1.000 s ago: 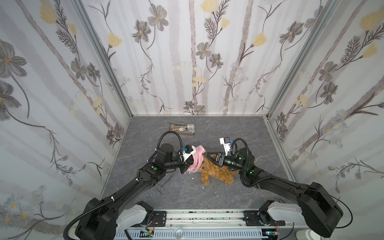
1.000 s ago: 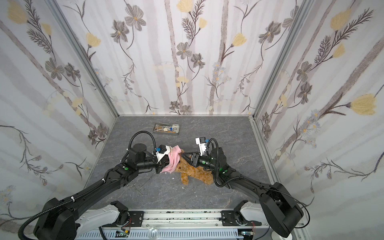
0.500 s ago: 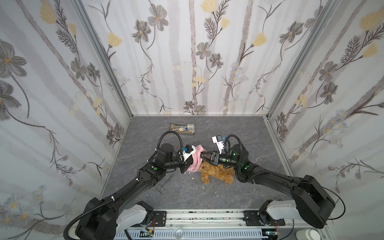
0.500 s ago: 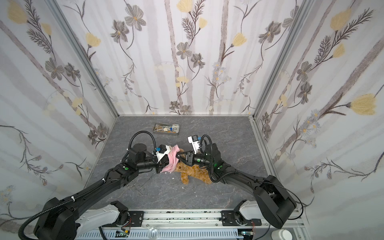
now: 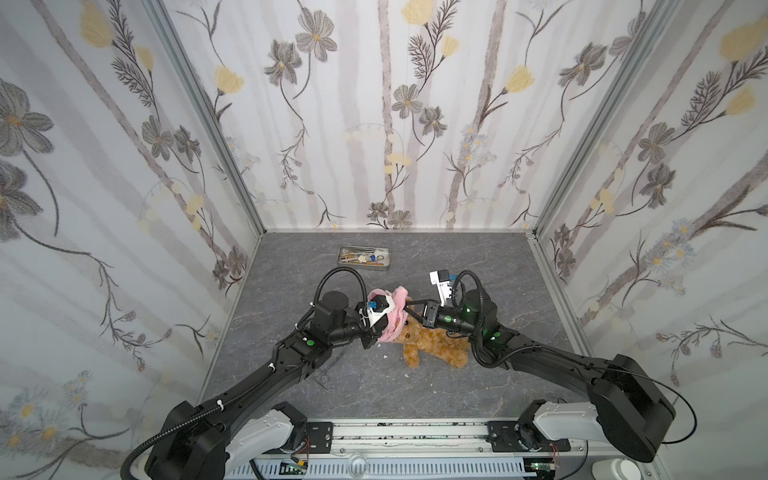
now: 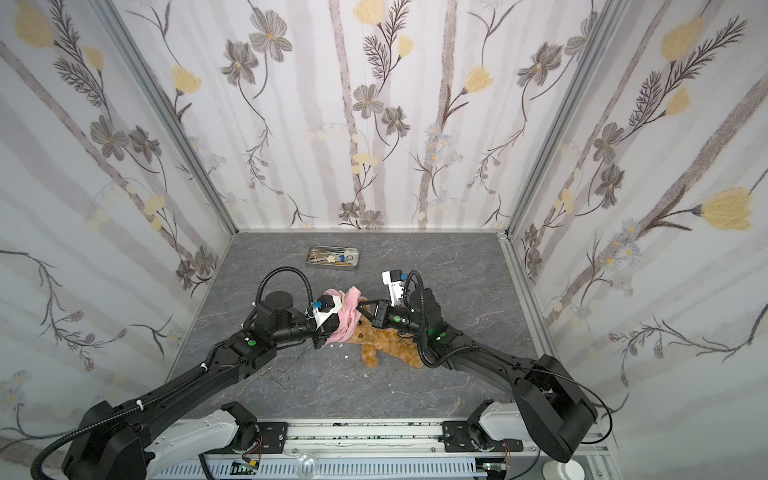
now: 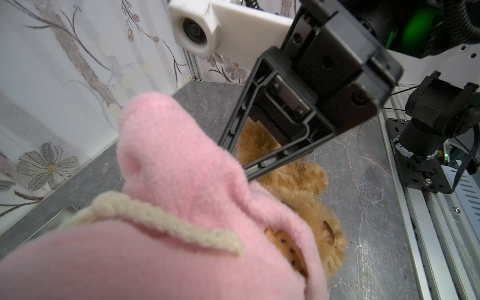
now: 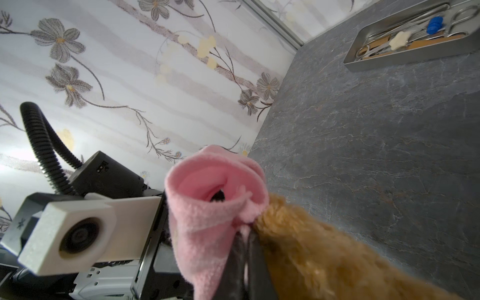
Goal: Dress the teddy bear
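The teddy bear (image 5: 434, 343) (image 6: 388, 343) lies on the grey floor, its golden fur also showing in both wrist views (image 7: 298, 179) (image 8: 324, 249). A pink shirt (image 5: 397, 313) (image 6: 349, 311) (image 7: 168, 181) (image 8: 207, 215) covers its head end. My left gripper (image 5: 386, 328) (image 6: 337, 325) is shut on the pink shirt, its jaws buried in the fabric. From the right, my right gripper (image 5: 409, 312) (image 6: 362, 309) (image 8: 245, 233) meets it. Its fingers are shut on the shirt's edge right beside the bear's fur.
A metal tray (image 5: 365, 269) (image 6: 332, 269) (image 8: 405, 62) of small tools stands near the back wall. Thin metal forceps (image 5: 326, 372) (image 6: 276, 374) lie on the floor under my left arm. Patterned walls close in three sides.
My right gripper has moved left from the bear's body to the pink shirt and closed on its edge. My left gripper has kept still with the shirt.
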Controlling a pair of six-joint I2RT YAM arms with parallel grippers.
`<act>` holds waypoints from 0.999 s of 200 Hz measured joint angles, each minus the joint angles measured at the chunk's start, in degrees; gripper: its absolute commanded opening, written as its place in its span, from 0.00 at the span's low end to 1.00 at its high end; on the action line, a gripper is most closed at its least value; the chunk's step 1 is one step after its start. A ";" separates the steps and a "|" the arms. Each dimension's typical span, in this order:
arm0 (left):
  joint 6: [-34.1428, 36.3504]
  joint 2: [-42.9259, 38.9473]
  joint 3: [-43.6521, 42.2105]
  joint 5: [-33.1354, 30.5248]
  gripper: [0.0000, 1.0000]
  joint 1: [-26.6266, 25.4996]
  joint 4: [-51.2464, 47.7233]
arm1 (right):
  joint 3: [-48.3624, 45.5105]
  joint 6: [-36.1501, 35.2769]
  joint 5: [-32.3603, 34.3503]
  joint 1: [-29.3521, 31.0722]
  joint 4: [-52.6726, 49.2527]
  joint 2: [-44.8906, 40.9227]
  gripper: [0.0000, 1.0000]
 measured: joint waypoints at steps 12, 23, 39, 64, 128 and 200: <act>0.50 -0.46 -0.09 -0.83 0.00 -0.15 0.02 | -0.57 0.85 1.55 0.04 -0.28 -0.68 0.00; 0.83 -0.85 -0.11 -1.18 0.00 -0.22 0.02 | -1.25 1.86 3.26 0.04 -0.24 -1.38 0.00; 1.22 -1.09 -0.28 -1.53 0.00 -0.50 0.04 | -2.23 3.34 5.05 0.02 -0.02 -2.34 0.00; 2.08 -1.01 -0.74 -2.03 0.00 -0.85 0.22 | -2.45 4.76 6.86 -0.20 0.26 -3.08 0.00; 2.84 -0.72 -0.59 -3.28 0.00 -1.38 1.75 | -2.14 5.20 8.04 -0.57 0.72 -3.04 0.00; -1.20 -2.99 -1.07 -5.84 0.00 -1.44 2.32 | -5.79 4.68 9.77 -0.85 0.33 -3.80 0.00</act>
